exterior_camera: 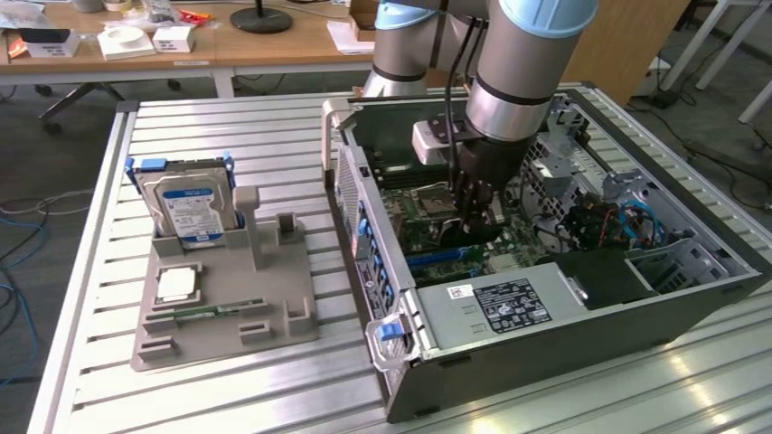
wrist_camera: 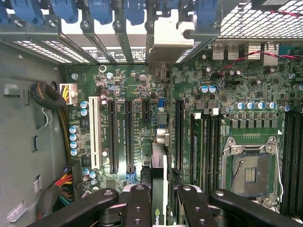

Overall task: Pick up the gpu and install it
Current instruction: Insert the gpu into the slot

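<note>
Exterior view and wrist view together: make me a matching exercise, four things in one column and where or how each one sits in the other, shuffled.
Things:
1. hard drive
2. gpu
3. memory stick
4. processor socket

Places or states:
A. on its long edge in the grey holder
B. edge-on between the fingers, over the motherboard
C. standing upright in the grey holder
D. empty, on the motherboard

Pairs: 1-C, 2-B, 3-A, 4-D

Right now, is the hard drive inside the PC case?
No, the hard drive stands upright in the grey fixture, outside the case.
</note>
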Controlling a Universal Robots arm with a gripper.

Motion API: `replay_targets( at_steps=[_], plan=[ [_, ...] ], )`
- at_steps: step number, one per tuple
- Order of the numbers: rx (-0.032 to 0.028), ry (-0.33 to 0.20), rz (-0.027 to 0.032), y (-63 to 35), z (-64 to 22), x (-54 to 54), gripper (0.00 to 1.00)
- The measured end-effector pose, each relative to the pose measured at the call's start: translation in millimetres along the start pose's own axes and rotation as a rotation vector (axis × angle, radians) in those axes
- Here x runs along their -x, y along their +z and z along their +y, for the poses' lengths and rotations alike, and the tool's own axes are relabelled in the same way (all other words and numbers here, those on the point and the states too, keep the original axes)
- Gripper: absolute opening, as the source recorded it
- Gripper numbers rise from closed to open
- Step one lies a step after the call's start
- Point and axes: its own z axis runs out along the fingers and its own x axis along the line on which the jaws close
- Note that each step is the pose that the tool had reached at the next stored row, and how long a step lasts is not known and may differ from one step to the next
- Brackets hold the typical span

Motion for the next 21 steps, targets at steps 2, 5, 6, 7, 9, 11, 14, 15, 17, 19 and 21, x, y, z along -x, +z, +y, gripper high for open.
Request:
replay_targets(
  at_steps=[2, 5, 6, 7, 9, 11, 14, 15, 17, 19, 21],
  plan=[
    [0.0001, 0.000, 0.0002, 1.6, 0.0, -0.1, 0.26],
    [0.0001, 0.000, 0.0001, 4.4, 0.1, -0.2, 0.26],
    [0.0001, 0.000, 0.0002, 5.2, 0.1, -0.2, 0.26],
    [0.0001, 0.000, 0.0002, 5.8, 0.1, -0.2, 0.26],
    [0.0002, 0.000, 0.0004, 5.9, 0.1, -0.2, 0.26],
    [0.0002, 0.000, 0.0004, 5.9, 0.2, -0.2, 0.26],
    [0.0000, 0.000, 0.0001, 6.3, 2.1, -0.2, 0.26],
    [0.0001, 0.000, 0.0001, 6.3, 2.2, -0.2, 0.26],
    [0.0001, 0.000, 0.0003, 6.3, 2.5, -0.3, 0.26],
    [0.0001, 0.000, 0.0002, 7.5, 2.7, -0.4, 0.26],
    [0.0001, 0.000, 0.0002, 9.3, 2.8, -0.4, 0.26]
  ],
)
